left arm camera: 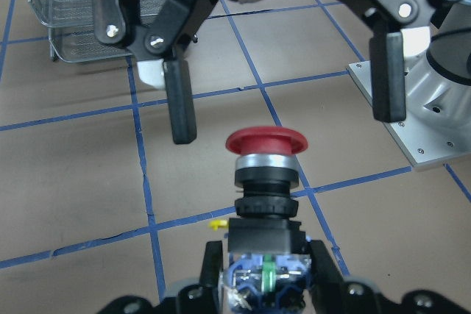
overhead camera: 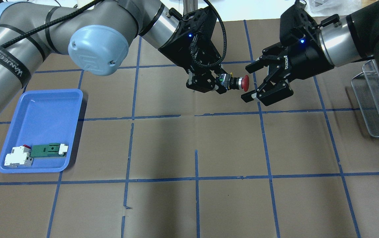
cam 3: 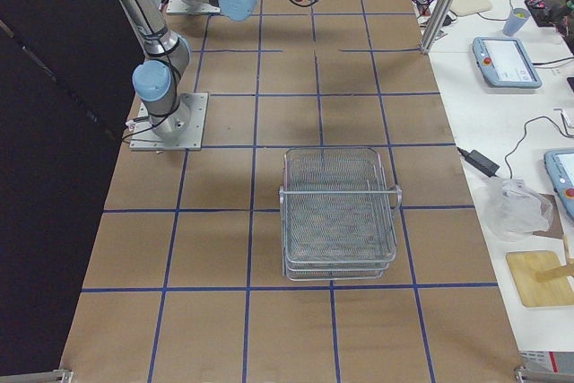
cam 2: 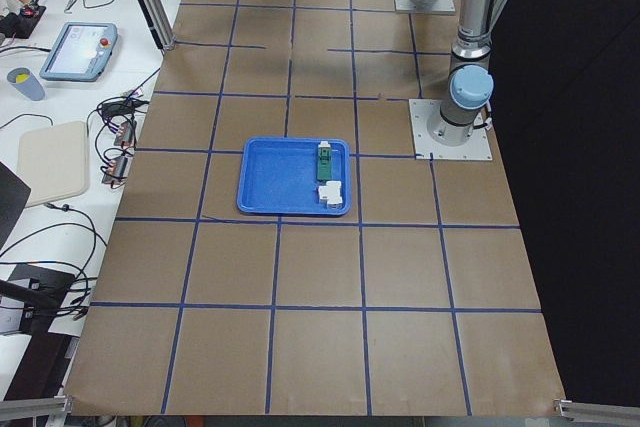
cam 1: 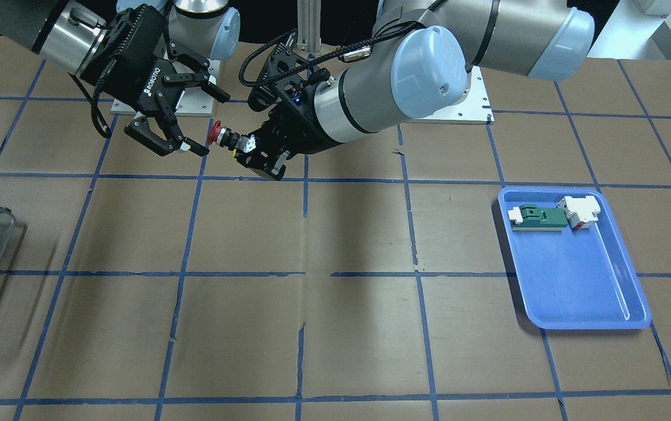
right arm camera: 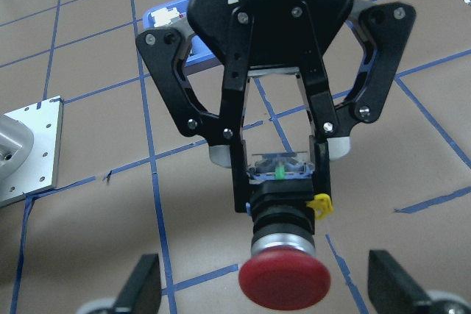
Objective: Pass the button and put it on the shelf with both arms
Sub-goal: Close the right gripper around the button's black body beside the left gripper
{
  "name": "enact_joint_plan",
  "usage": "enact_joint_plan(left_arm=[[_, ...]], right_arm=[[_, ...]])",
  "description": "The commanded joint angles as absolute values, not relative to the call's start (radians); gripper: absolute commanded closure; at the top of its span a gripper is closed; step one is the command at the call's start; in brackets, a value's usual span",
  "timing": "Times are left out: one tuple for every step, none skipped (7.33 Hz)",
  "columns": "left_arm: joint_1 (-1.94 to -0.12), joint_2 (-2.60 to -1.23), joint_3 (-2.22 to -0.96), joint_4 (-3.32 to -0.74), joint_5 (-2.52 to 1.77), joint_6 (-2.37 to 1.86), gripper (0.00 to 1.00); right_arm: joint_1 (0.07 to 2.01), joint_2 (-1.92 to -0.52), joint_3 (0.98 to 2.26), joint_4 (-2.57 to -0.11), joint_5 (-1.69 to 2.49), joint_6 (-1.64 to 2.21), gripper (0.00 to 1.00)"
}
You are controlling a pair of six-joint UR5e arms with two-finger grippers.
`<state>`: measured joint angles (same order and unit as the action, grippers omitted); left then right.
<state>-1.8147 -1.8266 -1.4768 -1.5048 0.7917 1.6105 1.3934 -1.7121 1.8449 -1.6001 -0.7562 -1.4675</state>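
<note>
- Left wrist-mounted view: the button [left arm camera: 265, 159] hangs in the air above the table [overhead camera: 196, 198], directly in front of the left tool [right arm camera: 282, 176]. Its red cap points away from that tool.
- The left tool is clamped on the button's rear end. The black body, metal collar and cap stick out free beyond its fingertips.
- The right tool [left arm camera: 285, 124] faces it head-on with jaws spread wide and nothing in them. One finger [left arm camera: 182, 108] stands to each side of the cap and just ahead of it, and neither touches.
- The step in hand looks like the hand-over. The right tool should advance along the button's axis until its pads flank the collar or body behind the cap, not the rounded cap itself.
- The cap seems slightly off-centre between the right tool's fingers, so a small sideways correction before closing would help.
- Little body shows between the cap and the left tool's fingertips, so the two tools could clash. The left tool should let go only after the right has a firm grip.
- The shelf [overhead camera: 371, 99] stands on the table behind the right tool, well apart from it.
- A blue tray [overhead camera: 41, 102] lies far behind the left tool.
</note>
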Motion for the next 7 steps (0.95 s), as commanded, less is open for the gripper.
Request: enact_joint_plan(left_arm=[[-1.815,-1.822,-1.474,-1.505,0.79,1.605,1.0],[-1.815,-1.818,-1.474,-1.505,0.784,1.603,1.0],[-1.815,-1.818,-1.474,-1.505,0.766,1.601,1.0],[-1.815,-1.818,-1.474,-1.505,0.765,1.601,1.0],[-1.815,-1.818,-1.474,-1.505,0.765,1.601,1.0],[-1.815,-1.815,-1.474,-1.505,0.765,1.601,1.0],[-1.815,-1.815,-1.474,-1.505,0.764,1.6,1.0]], right_arm=[[1.396,-1.698,1.853,-1.6,-0.733,-1.467,0.0],[1.396,-1.694,1.847,-1.601,-0.727,-1.46,0.0],[1.411,-1.692,1.844,-1.601,-0.71,-1.439,0.0],[1.426,-1.692,1.844,-1.603,-0.709,-1.431,0.0],[1.427,-1.692,1.844,-1.603,-0.71,-1.433,0.0],[1.427,-1.692,1.842,-1.601,-0.713,-1.433,0.0],[1.425,-1.692,1.841,-1.603,-0.719,-1.433,0.0]])
